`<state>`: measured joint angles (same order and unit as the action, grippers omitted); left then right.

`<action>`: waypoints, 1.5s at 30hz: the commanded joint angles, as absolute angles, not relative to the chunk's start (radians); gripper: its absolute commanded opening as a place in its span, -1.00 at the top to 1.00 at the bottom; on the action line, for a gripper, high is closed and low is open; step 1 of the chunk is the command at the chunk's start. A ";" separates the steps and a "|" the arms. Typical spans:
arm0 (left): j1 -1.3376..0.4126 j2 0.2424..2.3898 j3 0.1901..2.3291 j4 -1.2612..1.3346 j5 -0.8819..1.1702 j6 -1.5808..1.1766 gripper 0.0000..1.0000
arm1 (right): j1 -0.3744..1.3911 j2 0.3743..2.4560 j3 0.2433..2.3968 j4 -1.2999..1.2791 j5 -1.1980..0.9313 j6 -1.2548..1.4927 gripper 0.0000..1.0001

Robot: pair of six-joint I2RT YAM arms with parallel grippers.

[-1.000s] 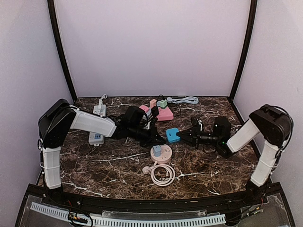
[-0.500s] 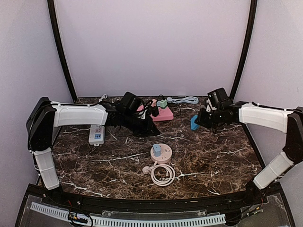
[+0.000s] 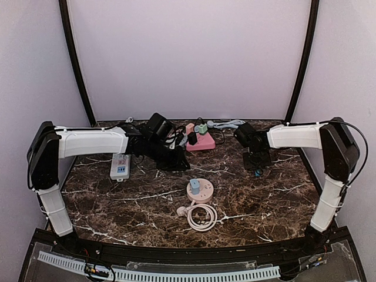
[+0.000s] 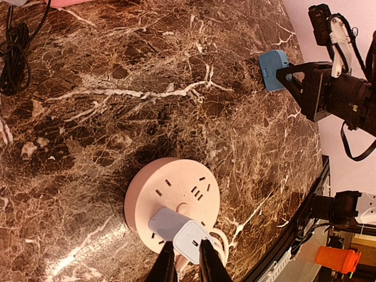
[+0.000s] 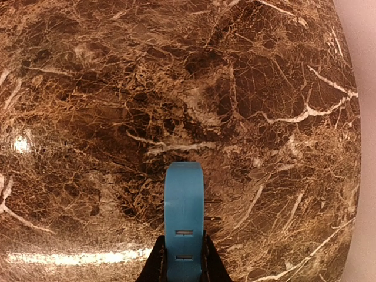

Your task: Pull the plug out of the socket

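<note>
Left gripper [image 4: 185,267]: jaws parted only a crack, nothing between them. It hung in the air toward the back of the marble table [image 3: 264,205].
Right gripper [image 5: 184,258]: clamped on the blue plug [image 5: 184,200], whose prongs were bare and pointed sideways. It was over the right rear of the table. Whether the plug touched the top could not be told.
Round pink socket [image 3: 200,189]: lay at centre front, well apart from both grippers, with a pale plug [image 4: 179,232] seated in it.
Coiled white cord [image 3: 202,216]: just beside the socket, on the near side.
Change: a second before, both grippers hung by the socket, with the blue plug just beside it. Both arms had since moved apart, and the plug had gone along to the right.
</note>
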<state>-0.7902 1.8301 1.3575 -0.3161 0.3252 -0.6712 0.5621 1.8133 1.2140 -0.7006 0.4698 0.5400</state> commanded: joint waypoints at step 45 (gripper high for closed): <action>-0.906 1.815 1.419 -0.456 0.033 -0.161 -0.41 | 0.698 1.696 0.948 -0.004 -0.596 0.659 0.86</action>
<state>-0.9066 1.8641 1.4189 -0.4450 0.0814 -0.4362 0.6888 1.6749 0.9569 -0.0956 -0.5083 0.6323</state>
